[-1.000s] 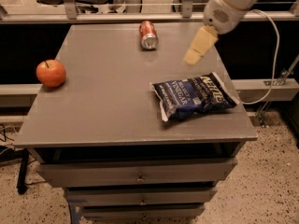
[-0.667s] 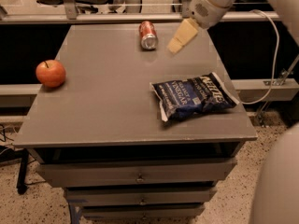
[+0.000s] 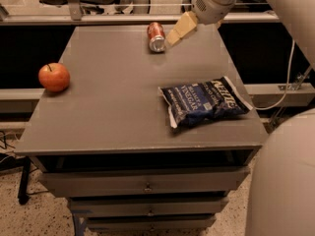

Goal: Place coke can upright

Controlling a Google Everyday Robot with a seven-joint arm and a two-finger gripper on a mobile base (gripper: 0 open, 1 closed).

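The coke can [image 3: 156, 36] is red with a silver end and lies on its side near the far edge of the grey cabinet top [image 3: 113, 102], its silver end facing the camera. My gripper [image 3: 173, 37] hangs from the white arm at the upper right, its tan fingers [image 3: 181, 28] pointing down-left just to the right of the can, still well above the cabinet top. Nothing is held.
A red-orange apple [image 3: 54, 77] sits at the left edge of the top. A blue chip bag [image 3: 204, 102] lies at the right front. Drawers are below the top. A rail and chair legs stand behind the cabinet. A white robot body fills the lower right corner.
My gripper has moved left and toward the far edge, from beside the chip bag's far side to the right of the can. The can, apple and bag have not moved.
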